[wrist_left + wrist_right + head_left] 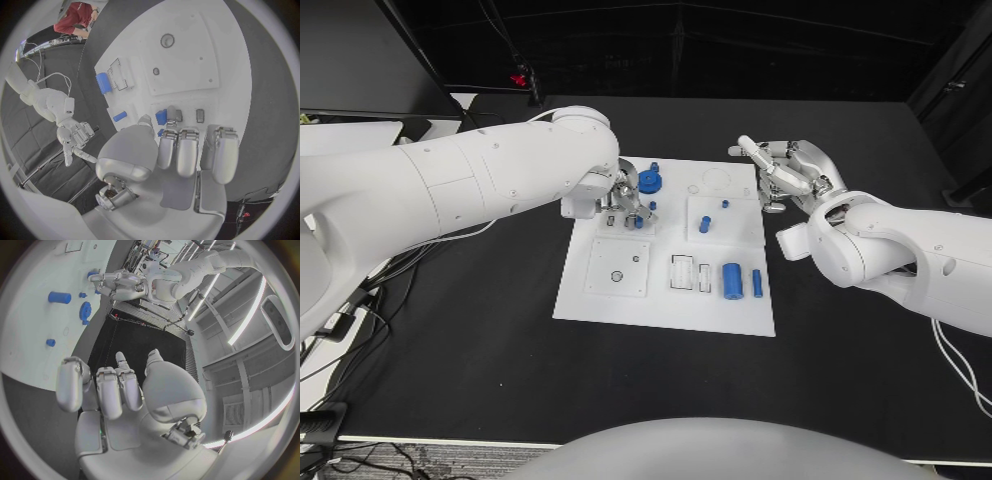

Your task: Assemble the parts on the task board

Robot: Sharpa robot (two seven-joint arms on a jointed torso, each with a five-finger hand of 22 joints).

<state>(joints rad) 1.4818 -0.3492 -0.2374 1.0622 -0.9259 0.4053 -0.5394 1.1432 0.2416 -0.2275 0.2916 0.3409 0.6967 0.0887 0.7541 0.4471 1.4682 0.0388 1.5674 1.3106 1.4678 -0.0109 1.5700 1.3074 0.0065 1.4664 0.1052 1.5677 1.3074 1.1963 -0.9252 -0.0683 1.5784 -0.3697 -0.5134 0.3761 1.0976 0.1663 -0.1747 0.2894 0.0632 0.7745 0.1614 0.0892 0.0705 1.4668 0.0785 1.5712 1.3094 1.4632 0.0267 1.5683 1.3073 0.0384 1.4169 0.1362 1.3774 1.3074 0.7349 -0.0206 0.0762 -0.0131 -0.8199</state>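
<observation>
Hovering my left hand [610, 195] over the far left part of the task board [589, 308], I have my fingers [187, 150] curled down around a small blue part [162, 117] that sits just past their tips; whether they actually pinch it or only touch it I cannot tell. My right hand [790, 172] hangs off the board's far right corner, fingers spread and holding nothing. A blue gear [651, 182] lies just beyond my left fingertips, a short blue peg [705, 224] between my two hands, and a thicker blue cylinder [731, 280] nearer my body. These parts look like light, rigid plastic, smooth enough to slip, so I judge a pinch across the sides, near the top, suits them best. The board looks stiff and flat.
</observation>
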